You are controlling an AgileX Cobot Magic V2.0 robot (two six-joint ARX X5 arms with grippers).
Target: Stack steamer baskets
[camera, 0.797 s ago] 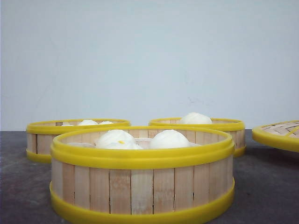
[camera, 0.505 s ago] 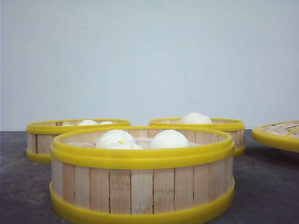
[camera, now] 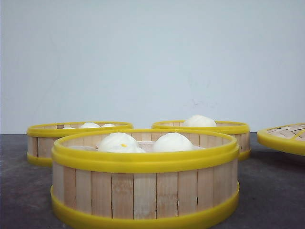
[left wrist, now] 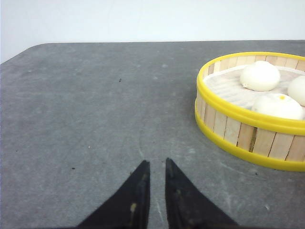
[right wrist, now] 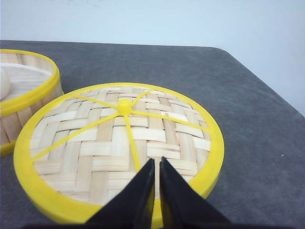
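Observation:
Three steamer baskets with pale slat walls and yellow rims stand apart on the table. The nearest steamer basket (camera: 143, 191) holds white buns (camera: 171, 142). Behind it are a back-left basket (camera: 45, 145) and a back-right basket (camera: 240, 139), each with buns inside. My left gripper (left wrist: 157, 163) hovers over bare table, shut and holding nothing, with one basket (left wrist: 248, 133) off to its side. My right gripper (right wrist: 157, 160) is shut and empty, hanging over the woven lid (right wrist: 95, 138), next to another basket (right wrist: 24, 102). Neither gripper appears in the front view.
The flat woven lid (camera: 286, 136) with its yellow rim lies at the right side of the table. The dark grey table (left wrist: 86, 109) ends at a rounded far corner, with a pale wall behind it.

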